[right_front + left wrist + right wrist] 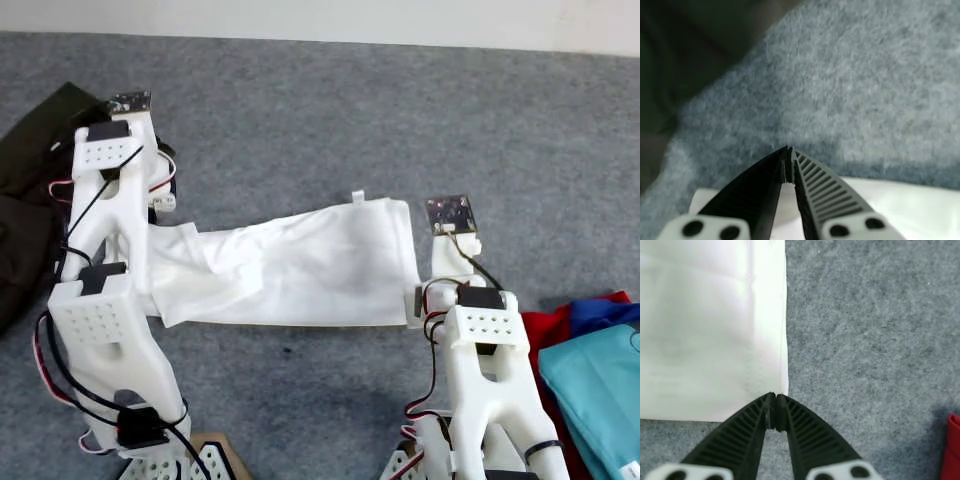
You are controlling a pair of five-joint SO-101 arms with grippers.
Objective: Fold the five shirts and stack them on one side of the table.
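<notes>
1. The grey carpeted desk [330,100] carries everything.
2. A white shirt [300,265] lies spread across the middle of the desk, between the two arms. It is flat on the right arm's side and rumpled on the left arm's side.
3. A dark shirt [25,170] is heaped at the desk's left edge.
4. A teal shirt [600,385], a red shirt [545,325] and a blue shirt [600,312] overlap at the right edge.
5. The left gripper [789,152] is over the white shirt's edge with its fingers together. I cannot tell whether they pinch cloth.
6. The right gripper [775,397] is at the white shirt's corner, fingers together.
</notes>
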